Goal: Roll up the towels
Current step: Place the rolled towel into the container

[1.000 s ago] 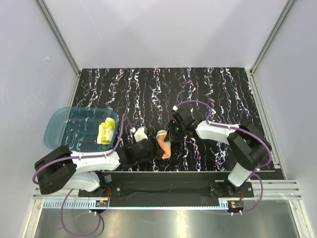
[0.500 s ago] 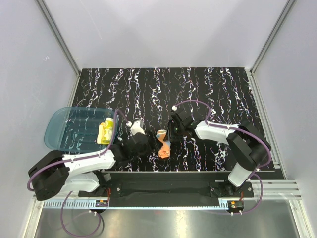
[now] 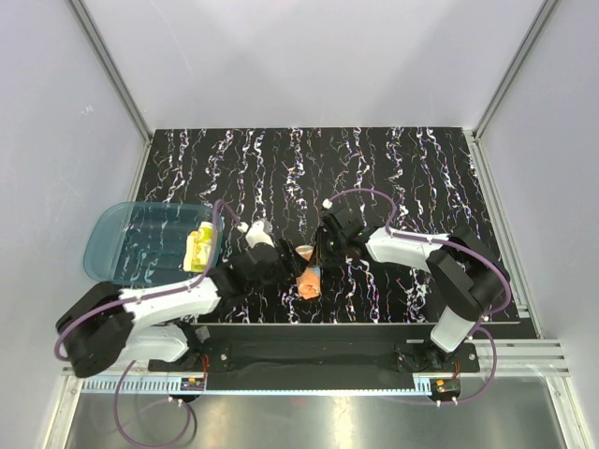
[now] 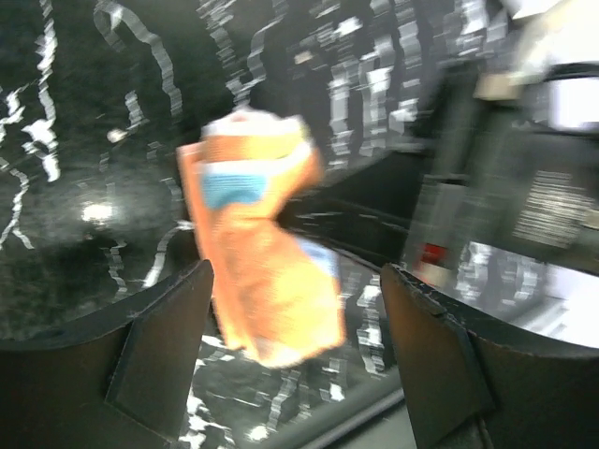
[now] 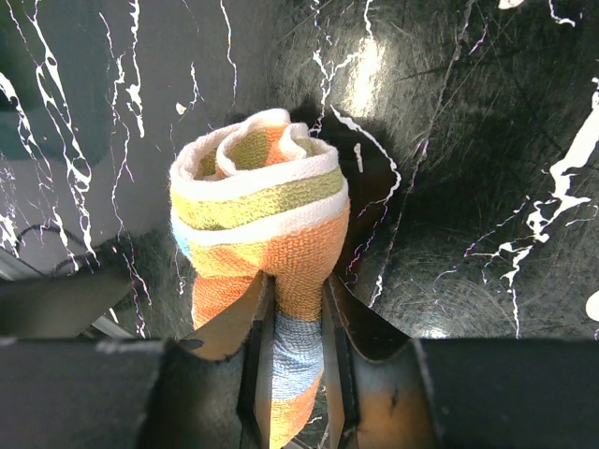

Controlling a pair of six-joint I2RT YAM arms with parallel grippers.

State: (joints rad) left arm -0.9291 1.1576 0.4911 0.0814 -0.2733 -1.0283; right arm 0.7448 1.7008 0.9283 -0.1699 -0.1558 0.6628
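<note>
A rolled orange towel [image 3: 310,282] with blue, white and green stripes is near the table's front middle. My right gripper [image 3: 317,258] is shut on it; in the right wrist view the fingers [image 5: 257,327] pinch the roll [image 5: 262,201] near one end. My left gripper [image 3: 274,265] is open just left of the towel. In the blurred left wrist view the towel [image 4: 267,281] hangs ahead of and between the spread fingers [image 4: 154,360]. A yellow rolled towel [image 3: 199,249] lies in the blue tray [image 3: 122,245].
The blue tray stands at the left edge of the black marbled table [image 3: 393,168]. Purple cables loop over both arms. The table's front rail [image 3: 309,354] runs just behind the arm bases.
My left gripper has moved away from the front edge and now sits beside the towel. The right gripper has barely moved, with the towel in it.
</note>
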